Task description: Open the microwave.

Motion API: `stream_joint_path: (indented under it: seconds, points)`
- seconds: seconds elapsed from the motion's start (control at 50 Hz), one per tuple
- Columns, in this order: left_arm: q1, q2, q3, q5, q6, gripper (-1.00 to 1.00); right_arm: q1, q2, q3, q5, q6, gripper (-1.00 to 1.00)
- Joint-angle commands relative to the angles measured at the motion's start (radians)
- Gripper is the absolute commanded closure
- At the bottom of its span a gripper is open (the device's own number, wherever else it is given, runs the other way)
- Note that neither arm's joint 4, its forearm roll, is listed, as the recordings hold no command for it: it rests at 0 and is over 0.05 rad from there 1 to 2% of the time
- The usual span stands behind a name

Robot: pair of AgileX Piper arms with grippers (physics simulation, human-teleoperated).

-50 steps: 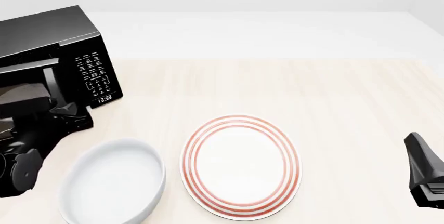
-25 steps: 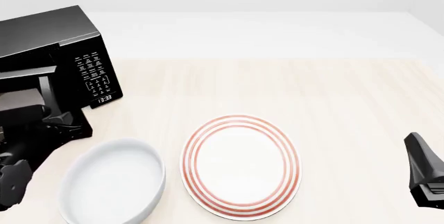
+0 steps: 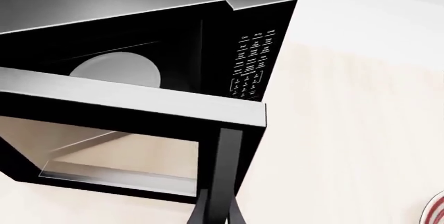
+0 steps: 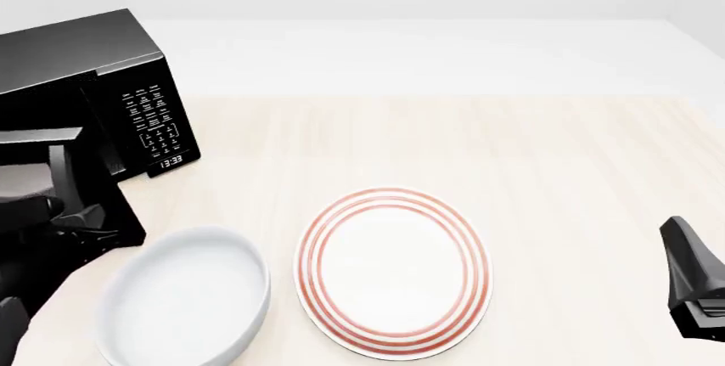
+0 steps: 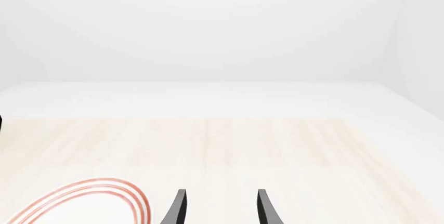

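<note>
The black microwave (image 4: 80, 60) stands at the table's far left, its keypad (image 4: 153, 124) facing right. Its glass-windowed door (image 3: 132, 104) is swung well out from the body, and the pale turntable (image 3: 114, 70) shows inside. My left gripper (image 3: 218, 219) is shut on the door's vertical handle (image 3: 227, 161); in the front view it sits at the left edge (image 4: 85, 217). My right gripper (image 5: 220, 211) hangs open and empty over the table's near right side, far from the microwave.
A white plate with red rings (image 4: 391, 273) lies at the table's near centre. A white bowl (image 4: 182, 298) sits to its left, close to my left arm. The plate's rim (image 5: 104, 187) shows beside my right gripper's fingers.
The door has swung further open. My left gripper has moved toward the near left edge, holding the handle. The right arm has not moved.
</note>
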Motion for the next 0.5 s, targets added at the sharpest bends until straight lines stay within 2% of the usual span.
stream_joint_path:
  seconds: [0.02, 0.5]
  points:
    - [-0.068, -0.114, -0.009, -0.186, -0.046, 1.0, 0.0, 0.0, 0.0, 0.0, 0.0, -1.0]
    - [-0.067, -0.123, 0.077, -0.251, -0.044, 1.0, 0.0, 0.0, 0.0, 0.0, 0.0, -1.0]
